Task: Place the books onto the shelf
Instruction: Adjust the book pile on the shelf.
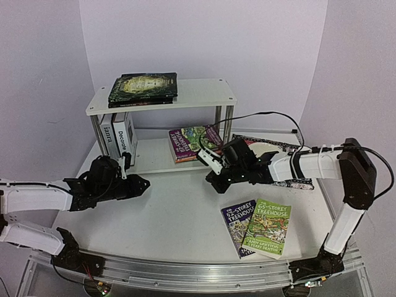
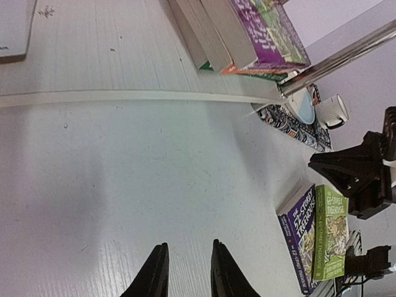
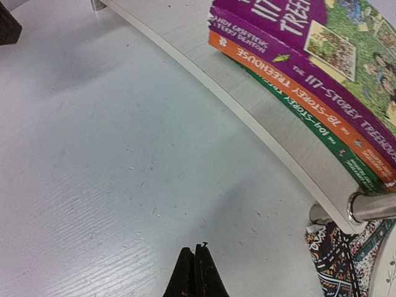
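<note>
The stack of paperbacks [image 3: 346, 105] on the lower tier of the shelf [image 1: 204, 93] showed three legible spines: "THE 117-STOREY TREEHOUSE" on purple, "THE 78-STOREY TREEHOUSE" on orange, and "THE 104-STOREY" on green. The purple spine also carried "GRIFFITHS & TERRY DENTON". Two books lay flat on the bench [image 1: 173, 210], partly overlapping: a purple-blue paperback [image 1: 237, 224] titled "52-STOREY TREEHOUSE" and a green paperback [image 1: 267, 228] titled "65-STOREY TREEHOUSE". Two white hardbacks [image 1: 117, 133] stood upright at the left of the lower tier, one marked "Decorate". Dark books [image 1: 143, 86] lay flat on the top board. The bench was white with a faint linear grain, and the walls [image 1: 260, 49] were plain pale lilac. The shelf used flat white boards on shiny chrome posts [image 1: 228, 124]. A patterned mat [image 2: 297, 127] carried a ribbed white mug [image 2: 331, 111]. The left claw [image 2: 189, 247] stood slightly parted over the bench and gripped nothing. The right claw [image 3: 196, 250] was fully closed and empty, just in front of the shelf edge.
</note>
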Action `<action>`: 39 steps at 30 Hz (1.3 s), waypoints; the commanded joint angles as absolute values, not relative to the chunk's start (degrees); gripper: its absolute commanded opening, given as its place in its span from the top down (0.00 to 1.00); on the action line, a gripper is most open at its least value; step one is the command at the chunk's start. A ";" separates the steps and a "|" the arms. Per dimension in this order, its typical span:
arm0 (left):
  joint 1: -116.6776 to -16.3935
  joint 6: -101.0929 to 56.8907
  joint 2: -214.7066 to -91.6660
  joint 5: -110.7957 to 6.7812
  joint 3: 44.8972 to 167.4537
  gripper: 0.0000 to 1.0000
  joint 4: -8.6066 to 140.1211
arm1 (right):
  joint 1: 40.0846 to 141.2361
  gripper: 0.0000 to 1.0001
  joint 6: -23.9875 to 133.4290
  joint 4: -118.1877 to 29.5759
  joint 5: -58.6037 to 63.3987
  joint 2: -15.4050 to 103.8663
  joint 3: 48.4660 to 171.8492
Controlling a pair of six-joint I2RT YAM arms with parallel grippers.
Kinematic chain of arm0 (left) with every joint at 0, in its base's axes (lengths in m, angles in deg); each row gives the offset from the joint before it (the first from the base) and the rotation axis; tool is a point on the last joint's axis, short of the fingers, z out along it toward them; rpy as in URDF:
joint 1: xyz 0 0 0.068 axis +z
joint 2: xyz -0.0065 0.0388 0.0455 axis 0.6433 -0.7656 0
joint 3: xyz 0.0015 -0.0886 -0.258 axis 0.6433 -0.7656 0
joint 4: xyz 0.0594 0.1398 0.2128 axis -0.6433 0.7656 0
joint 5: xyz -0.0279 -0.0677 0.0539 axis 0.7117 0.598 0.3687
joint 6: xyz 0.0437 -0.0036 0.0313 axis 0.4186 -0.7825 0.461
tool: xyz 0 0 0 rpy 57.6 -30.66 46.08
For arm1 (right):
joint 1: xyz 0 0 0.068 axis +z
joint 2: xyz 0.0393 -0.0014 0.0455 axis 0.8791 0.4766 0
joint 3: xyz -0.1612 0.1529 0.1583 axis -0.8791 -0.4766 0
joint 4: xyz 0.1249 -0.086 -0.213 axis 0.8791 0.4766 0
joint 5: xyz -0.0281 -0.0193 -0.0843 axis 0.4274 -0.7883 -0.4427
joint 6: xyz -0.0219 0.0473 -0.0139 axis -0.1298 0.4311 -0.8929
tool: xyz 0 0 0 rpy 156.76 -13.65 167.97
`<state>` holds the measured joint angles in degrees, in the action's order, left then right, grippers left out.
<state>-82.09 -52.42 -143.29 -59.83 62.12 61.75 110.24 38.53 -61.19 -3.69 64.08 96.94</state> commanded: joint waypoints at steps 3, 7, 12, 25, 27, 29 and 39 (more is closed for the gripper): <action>-86.86 -50.87 -150.71 -62.33 69.78 0.75 57.14 | 107.41 1.00 40.99 -68.35 -11.12 53.88 86.31; -87.75 -50.54 -155.08 -63.59 72.66 0.75 56.79 | 104.10 0.96 45.63 -72.08 -12.50 49.32 80.66; -87.76 -50.87 -157.88 -64.82 75.25 0.75 56.70 | 103.37 0.90 47.47 -76.97 -17.03 46.31 75.05; -87.76 -51.29 -164.56 -66.73 79.28 0.28 54.17 | 103.37 0.02 54.00 -88.79 -26.66 42.72 64.29; -87.76 -51.15 -164.29 -67.59 79.18 0.24 53.76 | 103.38 0.02 54.73 -90.62 -27.11 43.07 63.31; -87.75 -50.53 -164.18 -68.02 79.40 0.23 53.70 | 103.37 0.02 55.07 -92.09 -27.13 43.58 62.35; -87.35 -50.99 -170.12 -67.52 84.79 0.91 53.53 | 103.43 0.02 55.81 -92.60 -25.30 45.58 63.27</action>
